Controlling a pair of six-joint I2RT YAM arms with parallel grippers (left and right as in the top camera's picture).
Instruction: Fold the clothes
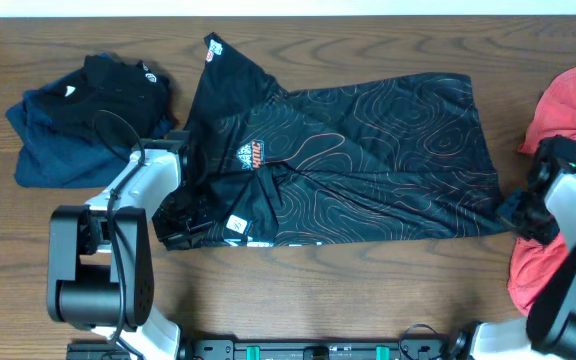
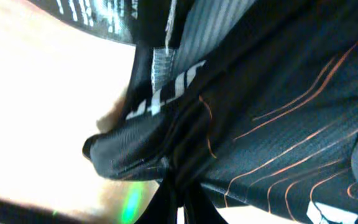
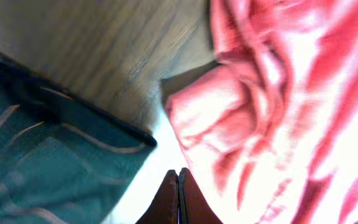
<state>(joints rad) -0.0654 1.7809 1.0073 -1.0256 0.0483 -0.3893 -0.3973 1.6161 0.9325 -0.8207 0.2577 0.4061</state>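
The black jersey (image 1: pixel 368 150) with thin orange contour lines and an orange logo lies spread across the middle of the table, its left part bunched and folded over. My left gripper (image 1: pixel 181 218) is at the jersey's lower left corner. In the left wrist view its fingers (image 2: pixel 179 196) are shut on a pinch of jersey fabric (image 2: pixel 278 93). My right gripper (image 1: pixel 517 212) sits just off the jersey's right edge. In the right wrist view its fingers (image 3: pixel 179 183) are shut and empty, between the jersey corner (image 3: pixel 55 162) and the coral-red garment (image 3: pixel 272 93).
A pile of dark navy clothes (image 1: pixel 73 125) lies at the far left. The coral-red garment (image 1: pixel 573 105) is heaped along the right edge of the table. Bare wooden tabletop (image 1: pixel 348 290) shows in front of the jersey.
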